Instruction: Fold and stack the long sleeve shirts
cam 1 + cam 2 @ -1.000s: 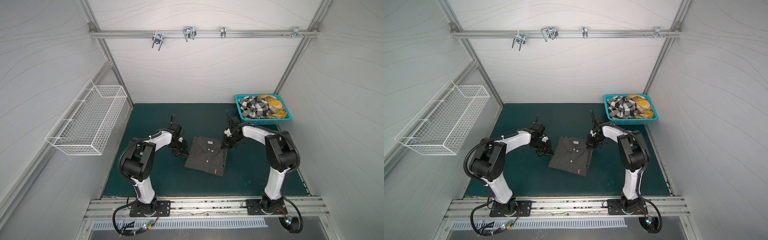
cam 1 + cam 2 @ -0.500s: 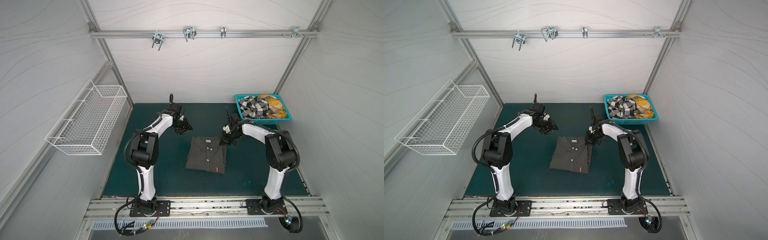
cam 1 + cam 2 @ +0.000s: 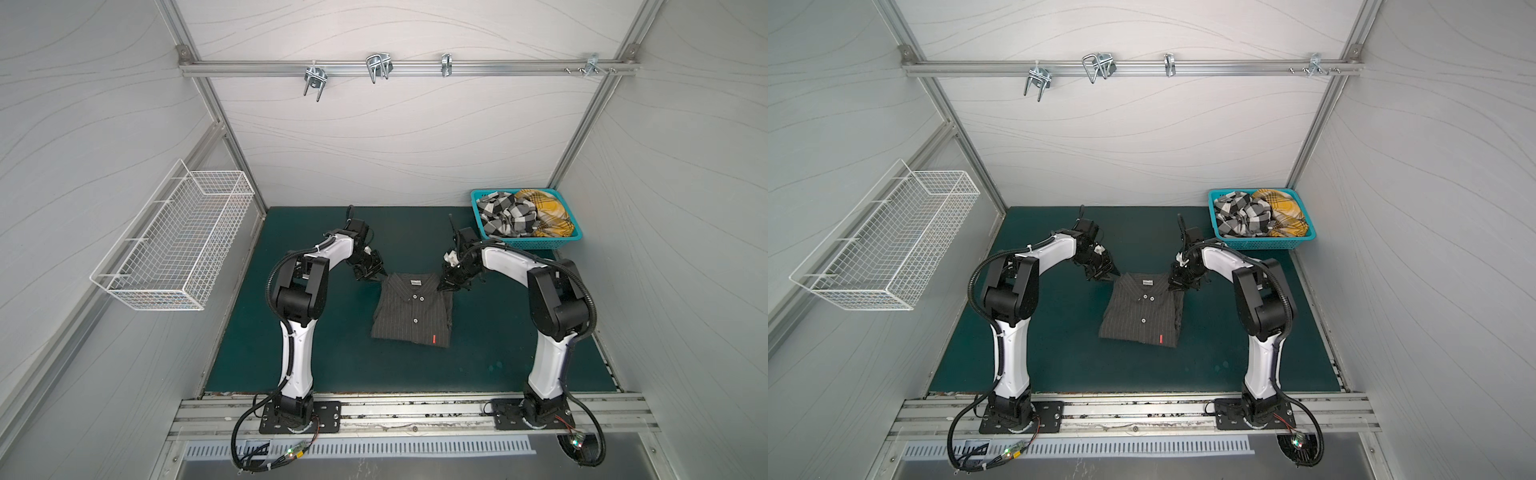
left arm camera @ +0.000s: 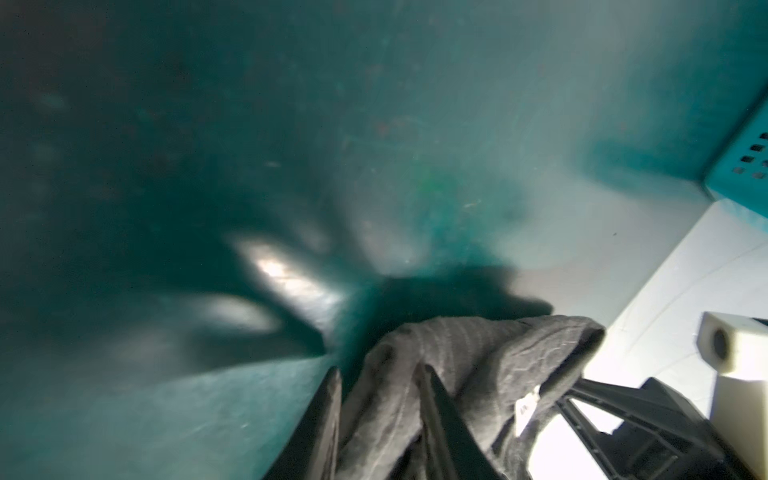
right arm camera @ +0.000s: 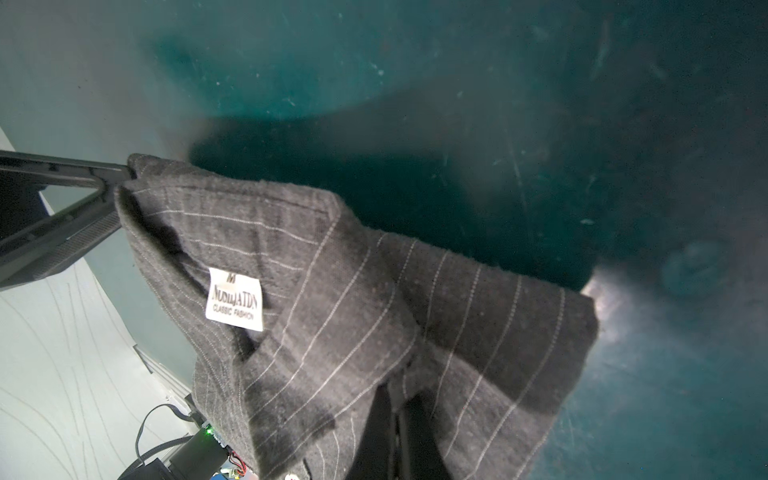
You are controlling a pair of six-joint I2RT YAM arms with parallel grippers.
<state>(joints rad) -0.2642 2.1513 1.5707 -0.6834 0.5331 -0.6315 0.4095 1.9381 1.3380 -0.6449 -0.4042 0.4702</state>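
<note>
A charcoal grey pinstriped shirt [image 3: 411, 311] [image 3: 1142, 316] lies folded on the green mat, collar towards the back wall. My left gripper [image 3: 372, 277] [image 3: 1105, 275] is at its far left corner. In the left wrist view its jaws [image 4: 378, 372] are open around a bunched fold of the grey cloth [image 4: 478, 345]. My right gripper [image 3: 444, 286] [image 3: 1173, 284] [image 5: 401, 392] is shut on the far right corner of the shirt [image 5: 353, 291]. That far edge is raised a little off the mat. The checked shirt [image 3: 505, 216] [image 3: 1241, 214] and the yellow plaid shirt [image 3: 548, 212] [image 3: 1283, 212] lie crumpled in the basket.
The teal lattice basket [image 3: 528, 243] [image 3: 1258, 244] [image 4: 744, 166] stands at the back right corner, close behind the right arm. A white wire basket [image 3: 178, 237] hangs on the left wall. A rail with metal hooks [image 3: 374, 68] runs across the back wall.
My left gripper left the shirt's left side, swung towards the back wall, then came to the far left corner with its jaws open around the cloth. The right gripper kept its grip; the shirt straightened slightly.
</note>
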